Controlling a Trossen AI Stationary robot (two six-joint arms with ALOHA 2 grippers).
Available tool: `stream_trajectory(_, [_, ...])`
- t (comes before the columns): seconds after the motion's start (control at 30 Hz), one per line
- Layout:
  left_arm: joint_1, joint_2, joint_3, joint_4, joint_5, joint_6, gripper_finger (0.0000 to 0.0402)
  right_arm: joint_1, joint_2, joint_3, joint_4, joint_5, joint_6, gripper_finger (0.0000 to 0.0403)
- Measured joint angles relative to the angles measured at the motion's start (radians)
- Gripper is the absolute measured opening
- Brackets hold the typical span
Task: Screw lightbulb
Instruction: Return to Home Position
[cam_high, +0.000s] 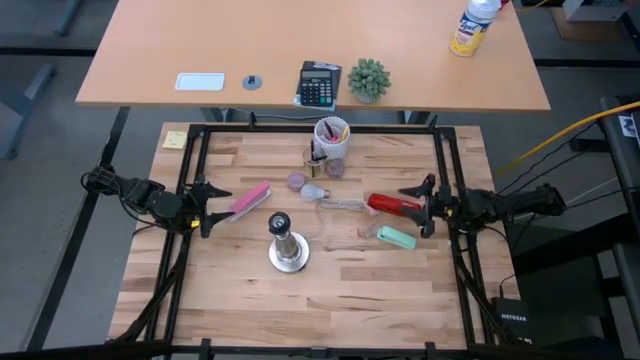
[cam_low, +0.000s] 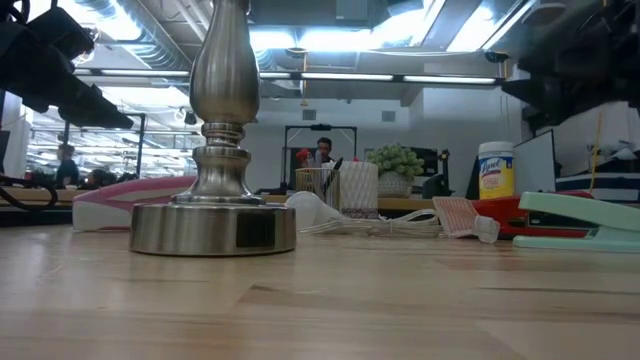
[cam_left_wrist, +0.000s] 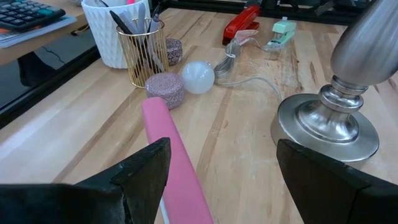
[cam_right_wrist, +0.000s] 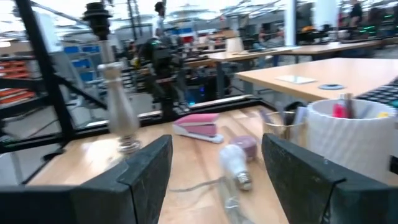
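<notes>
The white lightbulb (cam_high: 316, 193) lies on its side on the table's middle, beside a purple round cap (cam_high: 297, 181); it also shows in the left wrist view (cam_left_wrist: 198, 77) and the right wrist view (cam_right_wrist: 233, 160). The silver socket stand (cam_high: 287, 246) stands upright on its round base, near of the bulb. My left gripper (cam_high: 210, 205) is open above the table's left side, near a pink stapler (cam_high: 250, 199). My right gripper (cam_high: 425, 203) is open above the right side, by a red stapler (cam_high: 394, 204). Both are empty.
A white cup (cam_high: 333, 137) and a gold wire pen holder (cam_high: 316, 158) stand at the far middle. A mint stapler (cam_high: 396, 237) and a clear packet with a cord (cam_high: 343, 205) lie right of the bulb. A second purple cap (cam_high: 333, 169) lies nearby.
</notes>
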Motion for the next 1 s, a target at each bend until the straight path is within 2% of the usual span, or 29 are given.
stream_trajectory(0.2, [0.0, 0.0, 0.0, 0.0, 0.0, 0.0, 0.0285, -0.036, 0.0, 0.0, 0.0, 0.0, 0.0, 0.0253])
stream_trajectory(1.0, [0.0, 0.0, 0.0, 0.0, 0.0, 0.0, 0.0285, -0.035, 0.0, 0.0, -0.002, 0.0, 0.0, 0.0253])
